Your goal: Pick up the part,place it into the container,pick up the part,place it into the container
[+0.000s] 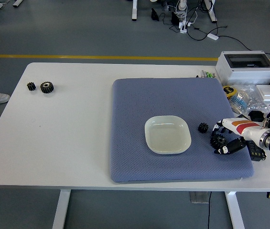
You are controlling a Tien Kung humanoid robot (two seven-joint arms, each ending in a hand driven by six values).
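Two small black gears [41, 87] lie far left on the white table [72, 143]. On the blue textured mat [139, 100] sits the shallow pale square container [167, 134], empty. Just right of it lies a small black gear [202, 127]. The right hand [230, 138] closes its fingers around the larger black gear [217, 140] on the mat.

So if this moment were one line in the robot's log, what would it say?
right hand: fingers closing around larger gear on blue mat | small gear: beside it, free | dish: empty | left hand: out of view
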